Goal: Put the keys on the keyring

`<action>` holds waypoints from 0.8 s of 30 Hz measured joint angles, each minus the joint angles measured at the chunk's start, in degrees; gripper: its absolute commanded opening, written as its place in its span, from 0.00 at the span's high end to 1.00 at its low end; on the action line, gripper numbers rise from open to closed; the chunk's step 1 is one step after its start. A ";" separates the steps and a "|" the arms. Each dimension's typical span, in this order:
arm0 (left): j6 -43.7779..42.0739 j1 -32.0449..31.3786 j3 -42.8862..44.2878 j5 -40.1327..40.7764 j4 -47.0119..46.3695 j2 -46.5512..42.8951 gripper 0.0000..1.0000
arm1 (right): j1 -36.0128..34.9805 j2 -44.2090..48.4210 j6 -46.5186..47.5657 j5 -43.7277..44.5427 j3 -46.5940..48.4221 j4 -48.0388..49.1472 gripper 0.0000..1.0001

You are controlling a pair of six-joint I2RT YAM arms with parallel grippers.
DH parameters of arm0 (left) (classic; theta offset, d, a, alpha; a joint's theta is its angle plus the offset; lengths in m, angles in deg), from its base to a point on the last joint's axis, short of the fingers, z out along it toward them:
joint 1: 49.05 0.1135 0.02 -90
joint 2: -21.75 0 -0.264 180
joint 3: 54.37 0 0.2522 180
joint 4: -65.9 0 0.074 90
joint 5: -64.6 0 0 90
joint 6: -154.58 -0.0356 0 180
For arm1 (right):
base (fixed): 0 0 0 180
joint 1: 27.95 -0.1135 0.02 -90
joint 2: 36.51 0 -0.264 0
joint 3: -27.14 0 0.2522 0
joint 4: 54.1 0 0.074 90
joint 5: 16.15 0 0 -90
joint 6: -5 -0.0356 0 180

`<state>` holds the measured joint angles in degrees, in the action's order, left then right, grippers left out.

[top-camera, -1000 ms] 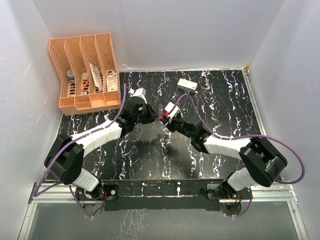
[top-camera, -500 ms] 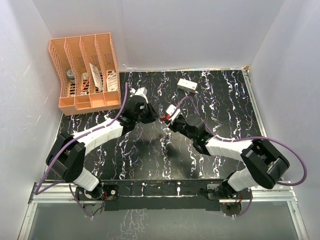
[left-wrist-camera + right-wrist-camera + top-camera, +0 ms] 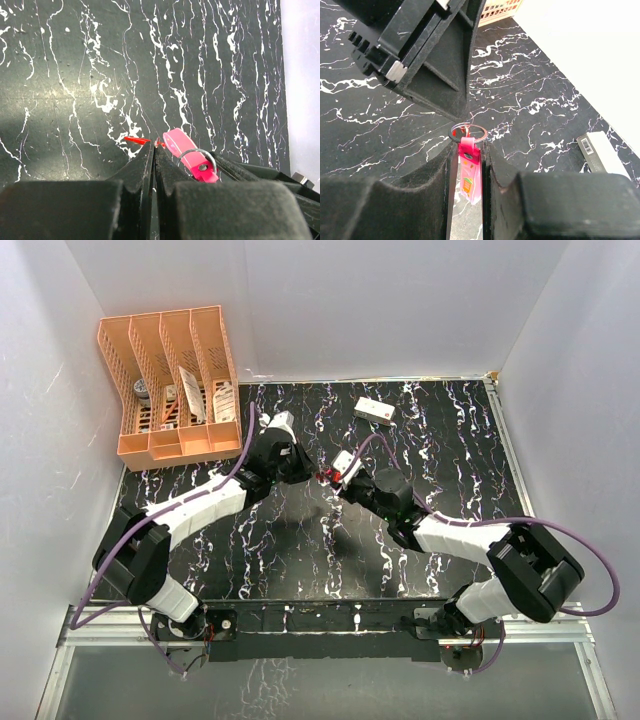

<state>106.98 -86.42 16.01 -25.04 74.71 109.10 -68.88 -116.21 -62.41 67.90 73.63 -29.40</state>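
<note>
Both wrists have shifted slightly to the right above the black marbled table (image 3: pixel 75 75) since a second ago. We see our left gripper (image 3: pixel 154 150) pinched fully together on the red key (image 3: pixel 136 140), only a red sliver showing at its tips. Our right gripper (image 3: pixel 469 147) clamps narrowly on the keyring (image 3: pixel 470 180) by its pink tag, the ring just beside the key.

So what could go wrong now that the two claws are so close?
The left gripper pinches the tiny red key at its very tips, so it might slip out. The keyring is thin and the right gripper holds just its pink tag, so the ring could swing away when pushed.
</note>
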 measured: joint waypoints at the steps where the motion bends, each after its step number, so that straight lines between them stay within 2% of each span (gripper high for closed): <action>1: -0.02 0.00 0.26 0.37 0.00 0.02 1.00 | 0.00 0.26 -0.02 0.02 0.00 -0.22 1.00; 6: -0.02 0.00 2.34 2.84 1.55 0.33 1.00 | -0.28 0.72 0.00 0.35 0.00 -0.94 1.00; 14: 0.04 0.00 11.02 6.19 9.66 4.90 1.00 | -0.46 0.70 -0.02 1.66 0.00 -1.46 1.00; 24: 4.52 0.00 13.77 8.07 18.49 5.25 1.00 | -1.03 0.68 -0.20 2.34 0.00 -1.42 1.00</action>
<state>111.50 -86.42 29.78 -16.98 93.20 114.35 -69.90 -115.53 -62.61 70.24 73.63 -30.82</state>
